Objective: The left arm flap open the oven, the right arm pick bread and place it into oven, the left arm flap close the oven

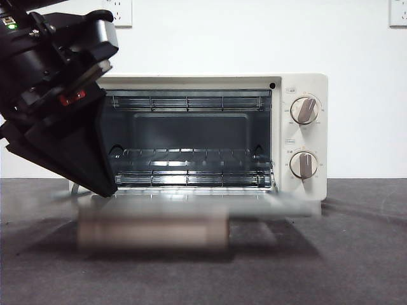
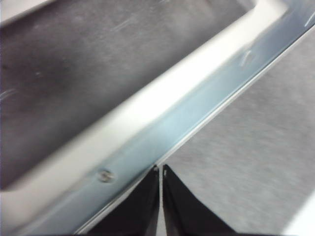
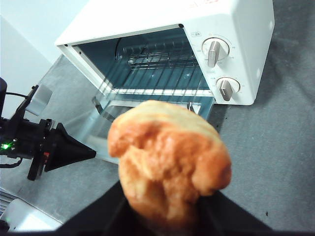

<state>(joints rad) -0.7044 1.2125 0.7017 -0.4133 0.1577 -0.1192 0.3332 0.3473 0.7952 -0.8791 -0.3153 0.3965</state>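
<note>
The bread [image 3: 170, 162] sits clamped between the right arm's fingers [image 3: 170, 216], held in the air above the bench [image 3: 275, 162] and short of the oven [image 3: 236, 29]. It looks light and soft: a lumpy, ridged bun with a golden-orange crust, matte and a little rough, so it should not slip, but a hard squeeze would likely dent it. The grip low on its sides, under the widest bulge, seems the sensible place to hold it.

The oven is a stiff cream-white metal box with two beige knobs [image 1: 304, 110]. Its door [image 1: 191, 203] lies flapped down, glassy and reflective, with a rounded beige bar handle [image 1: 152, 230] at the near edge, blurred in the front view. Inside, a wire rack [image 1: 187, 159] of thin bright rods offers a firm, open landing for the bun.

The left arm's fingers [image 2: 161, 169] are pressed together, holding nothing, their tips right at the door's smooth metal edge [image 2: 172, 132]; whether they touch it is hard to say. The bench is a dark grey, slightly grainy mat.
</note>
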